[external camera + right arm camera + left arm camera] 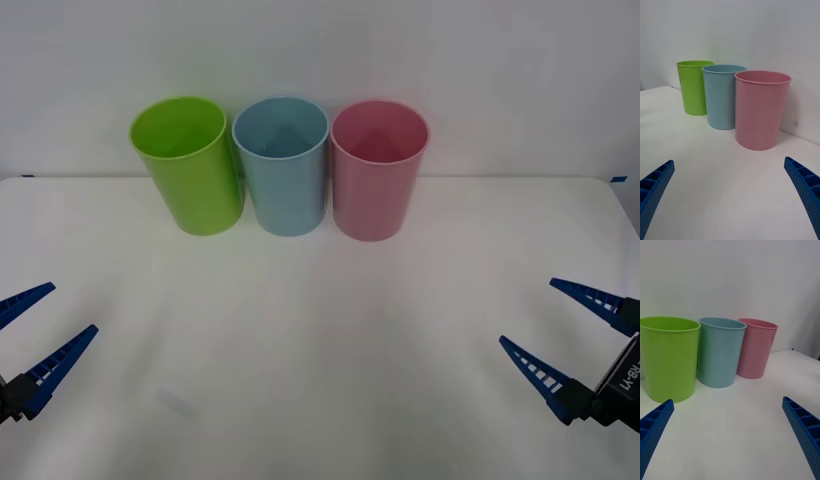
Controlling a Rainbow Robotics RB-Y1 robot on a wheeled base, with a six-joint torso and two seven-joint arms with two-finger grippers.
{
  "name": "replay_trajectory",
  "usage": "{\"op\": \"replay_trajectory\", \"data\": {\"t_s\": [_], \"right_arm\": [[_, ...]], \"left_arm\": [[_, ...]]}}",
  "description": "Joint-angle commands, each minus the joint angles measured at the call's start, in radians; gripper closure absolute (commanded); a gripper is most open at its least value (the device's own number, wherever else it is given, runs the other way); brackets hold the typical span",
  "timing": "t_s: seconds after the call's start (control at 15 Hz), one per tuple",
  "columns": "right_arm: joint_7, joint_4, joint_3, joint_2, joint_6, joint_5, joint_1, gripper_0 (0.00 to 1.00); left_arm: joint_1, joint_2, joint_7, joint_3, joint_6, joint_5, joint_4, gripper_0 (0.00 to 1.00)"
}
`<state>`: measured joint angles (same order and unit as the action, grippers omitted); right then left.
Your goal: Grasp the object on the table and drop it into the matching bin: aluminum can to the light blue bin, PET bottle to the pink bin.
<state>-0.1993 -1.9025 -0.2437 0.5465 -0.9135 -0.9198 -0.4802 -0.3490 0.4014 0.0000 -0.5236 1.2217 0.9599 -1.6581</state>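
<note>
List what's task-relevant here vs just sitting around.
Task-relevant:
light blue bin
pink bin
table
left hand, open, near left edge
right hand, open, near right edge

Just sitting around:
lime green bin

Front view looks down from above; both low wrist views share the light blue bin

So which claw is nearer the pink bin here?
Right. The right claw hangs open at the table's right edge, on the same side as the pink bin. The left claw, also open, sits at the far left edge, beyond the lime green bin.
</note>
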Motion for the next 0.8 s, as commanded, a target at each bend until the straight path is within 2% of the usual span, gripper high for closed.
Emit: {"op": "replay_trajectory", "data": {"t_s": [0.07, 0.27, 0.47, 0.8], "right_arm": [[0.000, 0.016, -0.008, -0.016, -0.019, -0.004, -0.003, 0.00], [0.000, 0.020, -0.008, -0.034, -0.013, -0.021, -0.003, 0.00], [0.004, 0.020, -0.008, -0.051, -0.011, -0.076, 0.000, 0.00], [-0.002, 0.020, -0.006, -0.053, -0.013, -0.080, 0.003, 0.00]], "left_arm": [[0.000, 0.000, 0.000, 0.000, 0.000, 0.000, 0.000, 0.00], [0.000, 0.000, 0.000, 0.000, 0.000, 0.000, 0.000, 0.00], [0.000, 0.000, 0.000, 0.000, 0.000, 0.000, 0.000, 0.00], [0.000, 0.000, 0.000, 0.000, 0.000, 0.000, 0.000, 0.00]]}}
